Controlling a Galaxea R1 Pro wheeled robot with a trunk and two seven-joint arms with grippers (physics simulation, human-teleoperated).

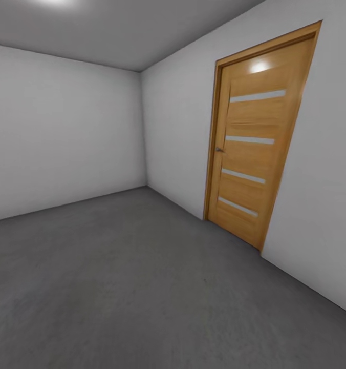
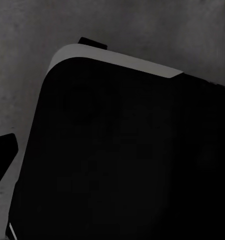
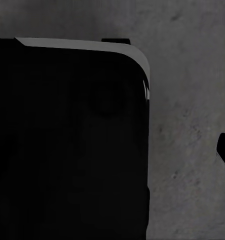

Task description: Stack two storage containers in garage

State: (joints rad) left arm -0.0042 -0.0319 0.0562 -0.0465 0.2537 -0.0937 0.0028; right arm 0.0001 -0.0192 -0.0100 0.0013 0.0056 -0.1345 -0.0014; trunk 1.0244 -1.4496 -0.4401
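I see the garage: grey floor, white walls, slatted door. Each wrist camera faces the robot's dark base over floor. I cannot tell either gripper's state or where the 2 containers are. I judge them light, thin-walled, best gripped at opposite rims.

My arms hang low, both wrists pointing down along my dark base, whose rounded, pale-edged corner sits beside each. A dark finger tip pokes in; I can't tell jaw state.
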